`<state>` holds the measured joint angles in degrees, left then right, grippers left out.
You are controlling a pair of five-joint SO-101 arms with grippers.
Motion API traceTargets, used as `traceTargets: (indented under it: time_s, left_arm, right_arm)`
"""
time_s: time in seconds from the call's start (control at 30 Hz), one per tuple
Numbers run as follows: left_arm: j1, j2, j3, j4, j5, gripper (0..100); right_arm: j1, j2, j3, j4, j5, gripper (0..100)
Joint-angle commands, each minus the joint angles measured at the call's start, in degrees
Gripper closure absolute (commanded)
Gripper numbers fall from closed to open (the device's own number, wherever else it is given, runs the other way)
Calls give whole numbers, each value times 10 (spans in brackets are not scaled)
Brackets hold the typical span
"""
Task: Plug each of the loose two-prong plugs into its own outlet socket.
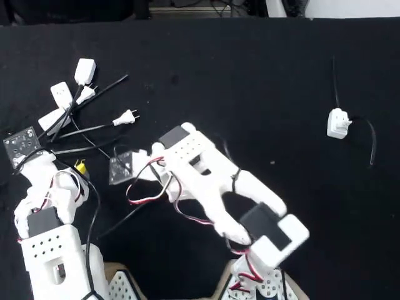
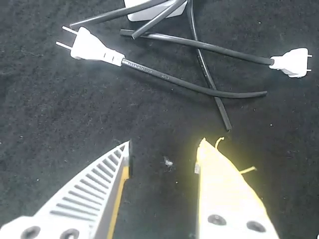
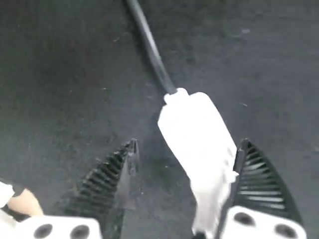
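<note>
Found the left gripper [image 2: 164, 144] low over the black cloth [image 2: 60, 114], jaws part open and holding nothing. Saw a near plug [image 2: 89, 46] beyond its fingertips, flat on the cloth, both prongs bare and a black cord trailing off it. Saw a far plug [image 2: 293, 62] well apart from the first, at the end of a cord that crossed others. Made out part of a white socket [image 2: 149, 7] at the frame's edge, under the crossing cords [image 2: 199, 47].

Found the right gripper [image 3: 188, 144] with jaws wide, and a third plug [image 3: 197, 134] between them. Saw it touching one finger [image 3: 261, 174] and clear of the other. Could not tell whether it was lifted or resting on the cloth. Could not see its prongs. Followed its lead [image 3: 149, 50] straight away from the gripper.

From above, saw the left arm [image 1: 47, 212] at the table's left edge, just beside a tangle of cords. Counted three white sockets [image 1: 61, 94] in that tangle, near the far left of the cloth. Could not tell whether any plug sat in them. Saw a stray plug [image 1: 127, 117] just beside the tangle, prongs free. Saw the right arm [image 1: 212, 181] stretched from the near edge slantwise toward that tangle, its wrist near the stray plug. Saw a far socket [image 1: 338, 123] alone on the right side, well apart from both arms, with a thin black cord at it.
</note>
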<state>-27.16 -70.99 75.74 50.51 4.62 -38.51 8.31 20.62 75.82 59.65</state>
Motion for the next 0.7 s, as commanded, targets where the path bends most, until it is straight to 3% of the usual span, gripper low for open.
traceTargets:
  time_s: [0.0,0.17,0.23,0.3,0.33,0.4,0.53,0.67]
  left_arm:
    - [0,-8,-8,2,6,780]
    - [0,-8,-8,2,6,780]
    - [0,-8,-8,2,6,780]
    - [0,-10,-8,2,6,780]
    - [0,-11,-8,2,6,780]
    - [0,-11,-8,2,6,780]
    - [0,-11,-8,2,6,780]
    - [0,-11,-8,2,6,780]
  right_arm:
    - [8,29,-16,-42,13,705]
    - [40,47,-15,-89,11,725]
    - [49,48,-17,-92,9,800]
    - [61,48,-20,-103,-11,936]
    - [70,48,-24,-110,-33,997]
    - [105,47,-32,-113,-84,962]
    - [195,31,-67,-111,-171,988]
    - [318,2,-132,-19,-362,987]
